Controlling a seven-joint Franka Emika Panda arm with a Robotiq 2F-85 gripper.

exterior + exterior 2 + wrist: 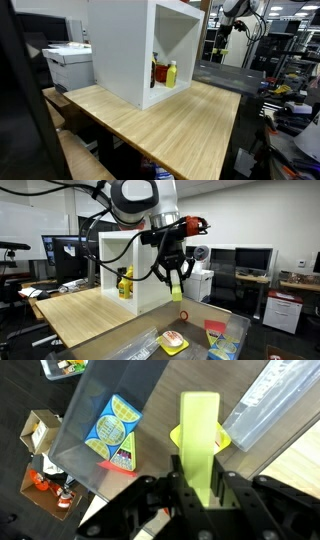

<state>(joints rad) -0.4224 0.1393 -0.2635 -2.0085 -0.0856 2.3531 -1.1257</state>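
Observation:
My gripper [200, 478] is shut on a flat yellow-green object [200, 420] that sticks out beyond the fingertips. In an exterior view the gripper [177, 274] holds this object [177, 289] in the air, above a clear plastic bin [192, 318] and beside the white open cabinet [145, 265]. The bin holds a colourful box [114, 432], also visible in the exterior view [216, 331], and a red-orange item [173, 340]. In an exterior view the arm [237, 11] is far behind the cabinet [125, 50].
The cabinet stands on a wooden table [180, 125] and holds a yellow bottle [171, 73] and a red bottle [158, 72]. A white box-shaped unit [68, 62] stands beside the table. A cardboard box [40, 432] sits on the floor. A clear lid [272, 405] lies at the bin's edge.

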